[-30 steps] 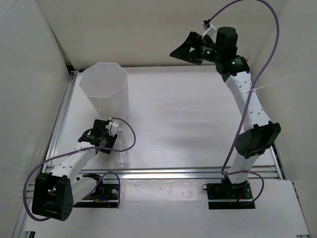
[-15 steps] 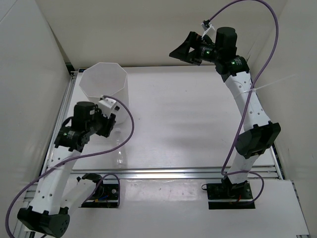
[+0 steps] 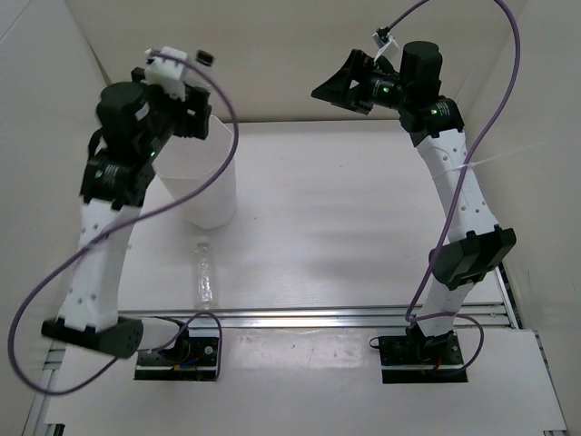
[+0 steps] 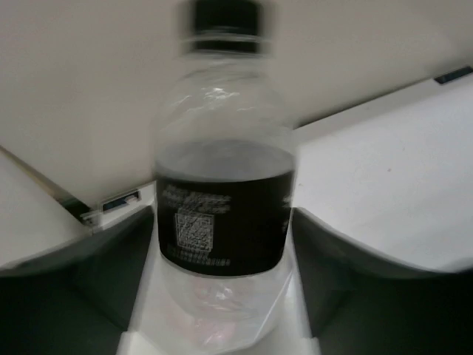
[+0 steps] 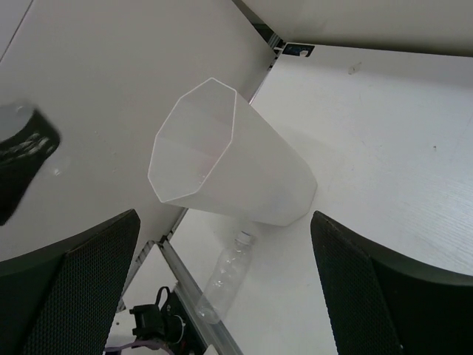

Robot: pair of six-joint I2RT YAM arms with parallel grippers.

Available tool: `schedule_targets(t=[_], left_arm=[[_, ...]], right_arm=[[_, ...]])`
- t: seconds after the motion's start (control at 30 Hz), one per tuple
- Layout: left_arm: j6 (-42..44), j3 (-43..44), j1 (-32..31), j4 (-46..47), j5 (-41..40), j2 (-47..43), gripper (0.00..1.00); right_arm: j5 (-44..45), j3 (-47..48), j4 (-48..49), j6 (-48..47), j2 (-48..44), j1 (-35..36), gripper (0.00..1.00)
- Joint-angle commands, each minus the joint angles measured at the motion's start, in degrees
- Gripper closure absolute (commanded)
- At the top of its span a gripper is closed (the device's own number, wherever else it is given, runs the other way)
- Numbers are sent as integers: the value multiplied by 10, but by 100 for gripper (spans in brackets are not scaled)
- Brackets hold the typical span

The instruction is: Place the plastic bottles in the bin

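The left claw (image 3: 200,123) was up high and opening around the short bottle (image 4: 222,222) with the dark label and the black cap. In the left wrist view the cap was at the top, and the two fingers (image 4: 103,274) were at both sides of the label. The bottle looked a bit blurry there. The bin (image 3: 207,186) stood on the table (image 3: 363,218), below this claw and close to it. I cannot tell if its open top was right under the bottle. Farther down from the claw, toward the arm's base, a plain bottle (image 3: 203,272) lay on its side on the table. It was just beside the foot of the bin, with its neck pointing at the bin. I cannot tell if the two touched. The right claw (image 3: 331,84) was up high too, well apart from the left claw and off to its right. Its fingers were spread wide and held nothing. From that claw, the bin was down below and off to the left, with the plain bottle just past it.
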Motion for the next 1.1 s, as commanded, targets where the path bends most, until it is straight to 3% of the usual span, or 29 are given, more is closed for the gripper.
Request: schedule_targets(t=[0.0,0.17,0.4,0.5,0.83,1.07], left_arm=[[-29,29,2,5,-72,106,2],[-97,25,2,5,-167,105,0],[-135,-119,2,5,-284,-56,0],[-135,-199,2,5,-299,-128,0],[-224,-352,2,0,-203,-256,0],[-261,-380,2,-25,-159,-249,0]], right_arm=[[-14,22,-7,-5,-2,-7,0],[-14,-17,-19,-18,-41,-22,0],[-20,-62,-24,-18,-68,-60,0],[-20,-62,-24,-18,-68,-60,0],[-8,-73,-24,13,-50,-60,0],[103,-105,-42,31,-56,-66,0]])
